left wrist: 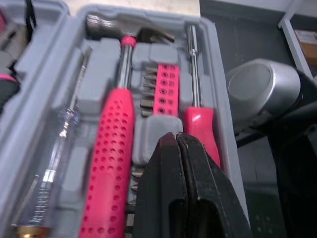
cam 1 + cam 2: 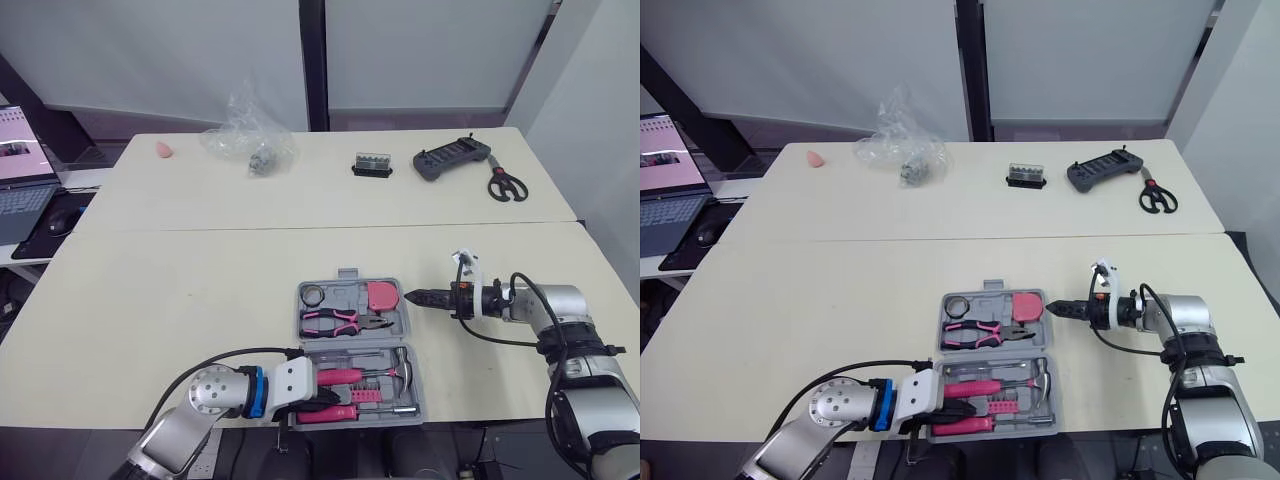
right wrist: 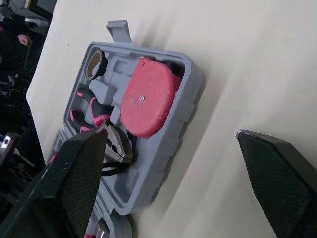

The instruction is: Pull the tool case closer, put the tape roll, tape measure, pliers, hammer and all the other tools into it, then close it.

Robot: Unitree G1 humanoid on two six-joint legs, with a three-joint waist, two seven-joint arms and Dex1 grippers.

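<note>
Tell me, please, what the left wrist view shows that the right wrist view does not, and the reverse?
Left wrist view: the hammer, the pink bit holder, a pink-handled screwdriver and a clear-handled tester, past the left fingers pressed together. Right wrist view: the tape measure, the tape roll and bare table, between the right fingers held wide apart. Both: the open grey tool case.

Two cream tables pushed edge to edge, the near table (image 2: 180, 300) and the far table (image 2: 330, 200). Behind them, pale wall panels (image 2: 160, 50) split by a dark post (image 2: 313, 60). Far left, an open laptop (image 2: 22, 165) glowing.
</note>
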